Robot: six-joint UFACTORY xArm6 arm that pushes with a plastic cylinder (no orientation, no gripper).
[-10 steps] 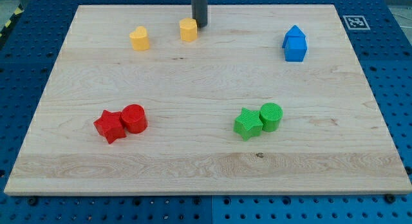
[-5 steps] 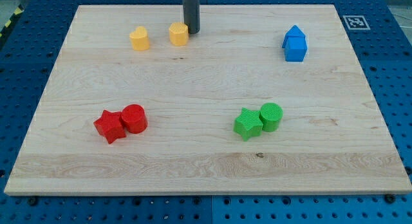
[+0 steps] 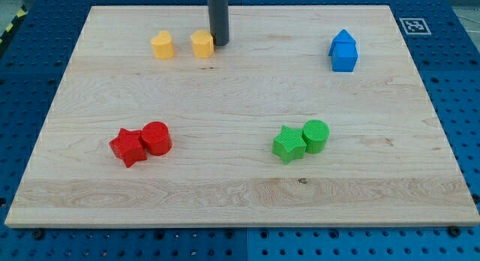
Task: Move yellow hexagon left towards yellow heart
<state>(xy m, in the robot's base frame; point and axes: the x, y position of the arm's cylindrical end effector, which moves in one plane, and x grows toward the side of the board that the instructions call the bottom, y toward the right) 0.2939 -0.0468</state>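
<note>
The yellow hexagon point(image 3: 202, 44) lies near the view's top, left of centre, on the wooden board point(image 3: 240, 193). The yellow heart point(image 3: 162, 45) lies a short way to its left, with a small gap between them. My tip point(image 3: 219, 43) stands right against the hexagon's right side. The dark rod rises from there out of the view's top.
A red star point(image 3: 127, 147) and a red cylinder point(image 3: 157, 138) touch at lower left. A green star point(image 3: 289, 145) and a green cylinder point(image 3: 316, 136) touch at lower right. Two blue blocks point(image 3: 343, 51) sit together at upper right.
My tip has moved left and slightly down, pushing the yellow hexagon left. The gap to the yellow heart has shrunk. Other blocks have not moved.
</note>
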